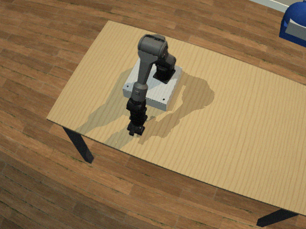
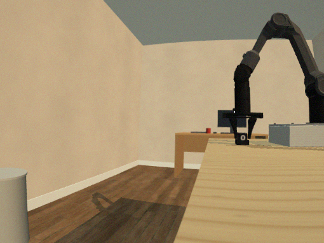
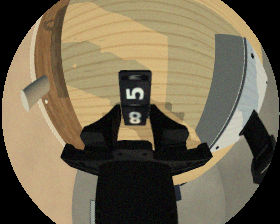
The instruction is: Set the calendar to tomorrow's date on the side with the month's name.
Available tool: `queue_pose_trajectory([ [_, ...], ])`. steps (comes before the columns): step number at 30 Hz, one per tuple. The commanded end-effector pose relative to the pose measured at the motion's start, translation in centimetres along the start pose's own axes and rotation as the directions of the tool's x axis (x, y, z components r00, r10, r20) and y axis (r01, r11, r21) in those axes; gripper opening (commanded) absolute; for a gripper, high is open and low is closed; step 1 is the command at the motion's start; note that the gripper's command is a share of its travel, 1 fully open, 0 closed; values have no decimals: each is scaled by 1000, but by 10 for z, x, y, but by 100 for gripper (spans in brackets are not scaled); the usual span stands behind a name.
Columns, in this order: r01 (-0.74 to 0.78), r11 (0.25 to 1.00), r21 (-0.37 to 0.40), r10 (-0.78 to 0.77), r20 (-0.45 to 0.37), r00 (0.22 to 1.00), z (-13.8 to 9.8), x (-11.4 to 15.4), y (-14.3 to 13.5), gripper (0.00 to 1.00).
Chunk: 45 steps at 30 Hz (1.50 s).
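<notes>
Exterior view showed a light wooden table (image 2: 254, 190) in a beige-walled room with dark plank floor (image 2: 133, 190). The arm (image 2: 243, 88) bent over and pointed straight down. Its fingers (image 2: 234, 127) stood apart around a black digit cube (image 2: 242, 138) resting on the table, gripping nothing.

From my remote station: plain beige walls (image 2: 79, 95) meet a dark wooden plank floor (image 2: 133, 190); a light wooden side desk (image 2: 190, 142) carries a dark monitor (image 2: 223, 118).
</notes>
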<state>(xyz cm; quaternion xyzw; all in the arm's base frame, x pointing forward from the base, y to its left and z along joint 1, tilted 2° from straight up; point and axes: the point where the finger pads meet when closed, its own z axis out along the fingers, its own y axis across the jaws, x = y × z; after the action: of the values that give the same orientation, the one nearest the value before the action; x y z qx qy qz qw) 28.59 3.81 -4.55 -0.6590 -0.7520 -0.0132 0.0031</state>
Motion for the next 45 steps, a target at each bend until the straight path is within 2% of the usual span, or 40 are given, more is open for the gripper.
queue_pose_trajectory([
  [1, 1, 1000, 3, -1, -1, 1000, 1, 0, -1, 59],
  [12, 1, 1000, -3, -1, 0, 1000, -12, 0, 1, 59],
  [27, 1, 1000, -3, -1, 0, 1000, -83, 0, 1, 59],
  [36, 1, 1000, 0, -1, 0, 1000, -90, 0, 0, 59],
  [37, 1, 1000, 0, -1, 0, 1000, -90, 0, 0, 100],
  [45, 1, 1000, 0, -1, 0, 1000, -90, 0, 0, 100],
])
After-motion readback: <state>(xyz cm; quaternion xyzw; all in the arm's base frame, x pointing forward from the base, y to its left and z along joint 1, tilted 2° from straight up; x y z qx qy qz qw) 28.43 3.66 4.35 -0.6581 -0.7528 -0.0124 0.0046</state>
